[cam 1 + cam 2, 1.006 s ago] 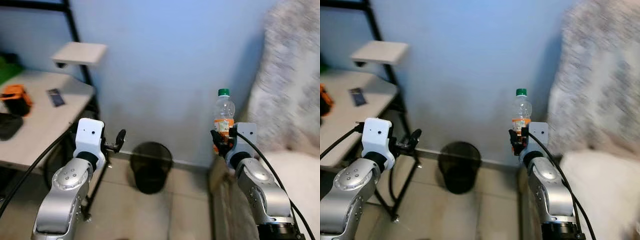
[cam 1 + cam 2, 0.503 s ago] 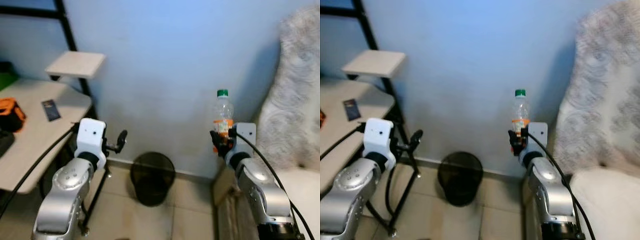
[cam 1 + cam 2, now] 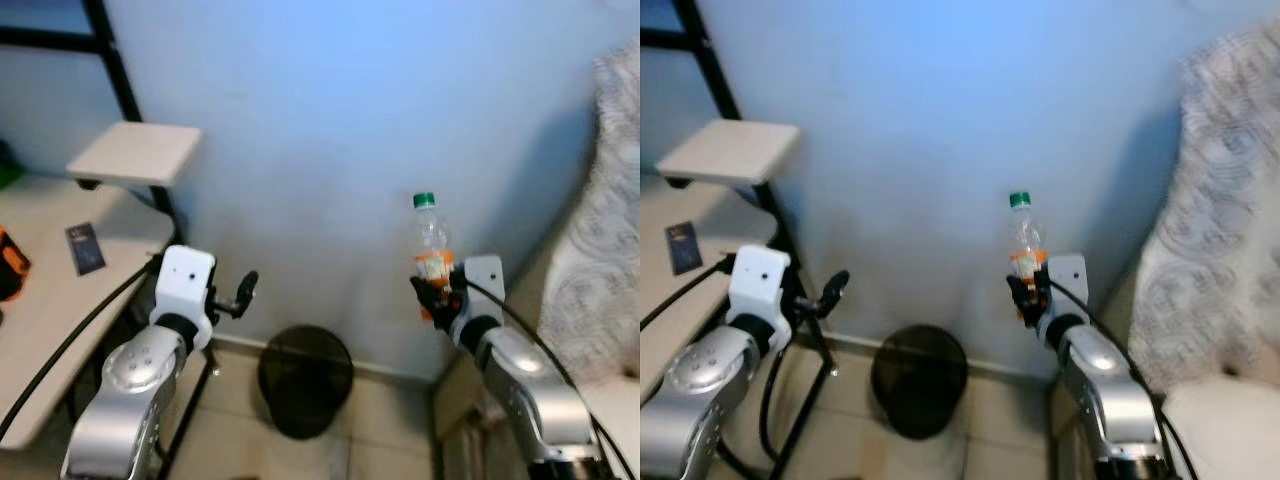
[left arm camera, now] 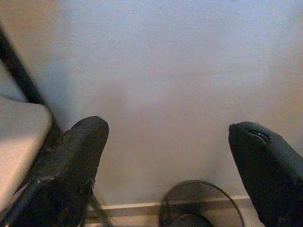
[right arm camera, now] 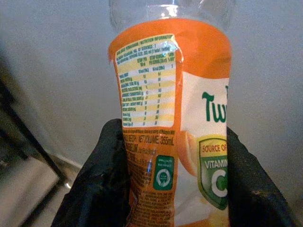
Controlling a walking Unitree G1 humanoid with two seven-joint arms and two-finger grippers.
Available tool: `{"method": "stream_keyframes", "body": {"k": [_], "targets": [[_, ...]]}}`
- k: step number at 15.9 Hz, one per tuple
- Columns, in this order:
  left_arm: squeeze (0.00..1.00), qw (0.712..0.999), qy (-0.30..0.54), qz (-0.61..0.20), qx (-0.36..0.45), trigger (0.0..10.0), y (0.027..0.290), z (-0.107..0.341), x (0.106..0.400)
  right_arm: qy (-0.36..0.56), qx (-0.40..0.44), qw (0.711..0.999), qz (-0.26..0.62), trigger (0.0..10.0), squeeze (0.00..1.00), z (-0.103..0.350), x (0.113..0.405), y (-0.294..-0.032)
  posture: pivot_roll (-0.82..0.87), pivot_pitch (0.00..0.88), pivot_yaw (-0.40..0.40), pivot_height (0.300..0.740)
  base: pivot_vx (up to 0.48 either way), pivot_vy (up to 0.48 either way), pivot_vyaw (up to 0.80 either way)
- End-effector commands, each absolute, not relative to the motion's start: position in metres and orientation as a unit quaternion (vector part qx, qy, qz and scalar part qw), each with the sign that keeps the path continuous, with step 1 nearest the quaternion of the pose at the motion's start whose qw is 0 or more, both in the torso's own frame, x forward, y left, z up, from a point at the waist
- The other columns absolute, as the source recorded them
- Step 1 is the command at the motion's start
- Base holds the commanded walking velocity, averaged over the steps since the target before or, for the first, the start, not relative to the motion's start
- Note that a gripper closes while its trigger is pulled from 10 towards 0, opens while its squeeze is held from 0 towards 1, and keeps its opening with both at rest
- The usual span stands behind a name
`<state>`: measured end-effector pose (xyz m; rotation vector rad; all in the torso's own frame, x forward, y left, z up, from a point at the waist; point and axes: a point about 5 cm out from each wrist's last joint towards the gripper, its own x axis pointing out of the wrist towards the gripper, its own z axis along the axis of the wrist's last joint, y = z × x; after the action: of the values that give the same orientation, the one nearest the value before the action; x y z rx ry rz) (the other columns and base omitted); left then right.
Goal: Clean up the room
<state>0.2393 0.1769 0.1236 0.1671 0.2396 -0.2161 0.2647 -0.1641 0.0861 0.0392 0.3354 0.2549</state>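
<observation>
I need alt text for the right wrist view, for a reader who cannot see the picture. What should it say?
The right gripper holds a clear plastic bottle with an orange label upright between its two black fingers, seen close up. Behind it are a pale blue wall and, low to one side, a black metal frame leg.

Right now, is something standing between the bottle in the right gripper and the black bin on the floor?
Nothing visible does. The right gripper holds the bottle upright; the black bin stands lower and toward the robot's left, with open space between them.
</observation>
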Motion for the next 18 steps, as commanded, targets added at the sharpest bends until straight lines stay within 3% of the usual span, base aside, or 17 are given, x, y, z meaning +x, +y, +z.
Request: {"method": "stream_keyframes", "body": {"k": [1,4,8,13,18], "targets": [[0.00,0.983,0.121,-0.109,0.089,10.0,0.183,0.124,0.236,0.165,0.008,0.971,0.174,10.0,0.00,0.086,0.262,-0.155,0.04,0.000,-0.030,0.740,0.349,0.000,0.00],[0.00,0.978,0.129,-0.128,0.102,10.0,0.184,0.121,0.234,0.173,-0.029,0.954,0.242,10.0,0.00,0.079,0.266,-0.159,0.05,0.000,-0.036,0.740,0.342,0.000,-0.22],[0.00,0.951,0.157,-0.233,0.129,10.0,0.177,0.112,0.227,0.194,-0.060,0.930,0.306,10.0,0.00,0.070,0.274,-0.154,0.06,0.000,-0.045,0.740,0.154,0.000,0.00],[0.00,0.875,0.198,-0.398,0.189,10.0,0.174,0.104,0.224,0.275,-0.157,0.872,0.373,10.0,0.00,0.034,0.290,-0.149,0.05,0.000,-0.029,0.740,0.000,0.000,0.00],[0.00,0.829,0.222,-0.467,0.212,10.0,0.177,0.102,0.225,0.322,-0.193,0.857,0.354,10.0,0.00,0.007,0.295,-0.122,0.06,0.000,-0.044,0.740,0.000,0.000,0.00]]}}
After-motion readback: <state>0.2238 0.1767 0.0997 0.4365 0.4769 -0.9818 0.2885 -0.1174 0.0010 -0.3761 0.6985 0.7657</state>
